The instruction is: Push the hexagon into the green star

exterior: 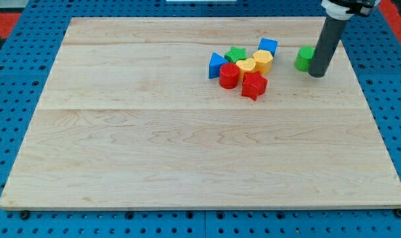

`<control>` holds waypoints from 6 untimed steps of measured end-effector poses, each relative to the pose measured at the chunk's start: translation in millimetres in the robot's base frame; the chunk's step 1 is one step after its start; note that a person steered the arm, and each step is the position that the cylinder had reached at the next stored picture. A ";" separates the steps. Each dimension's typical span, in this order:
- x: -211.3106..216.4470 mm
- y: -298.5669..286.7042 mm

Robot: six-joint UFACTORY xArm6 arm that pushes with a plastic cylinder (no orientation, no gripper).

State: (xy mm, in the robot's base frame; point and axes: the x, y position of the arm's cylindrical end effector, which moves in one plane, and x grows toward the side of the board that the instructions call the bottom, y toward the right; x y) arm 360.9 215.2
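Note:
The yellow hexagon point(263, 60) sits at the right of a tight cluster near the view's top. The green star point(235, 55) is at the cluster's top left, just behind a yellow heart-like block point(246, 67). My tip point(317, 74) rests on the board well to the right of the cluster, touching or just beside the right side of a separate green block point(304, 59). The rod rises up toward the view's top right corner.
The cluster also holds a blue triangle point(216, 65), a red cylinder point(228, 76), a red star-like block point(254, 86) and a blue block point(268, 46). The wooden board point(187, 152) lies on a blue pegboard; its right edge is close to my tip.

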 end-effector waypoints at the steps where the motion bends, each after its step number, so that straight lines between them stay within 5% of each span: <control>1: -31.5 0.0; 3: -32.3 3.4; 5: -32.9 -91.8; 6: -55.0 -92.8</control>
State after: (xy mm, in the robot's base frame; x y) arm 305.9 122.4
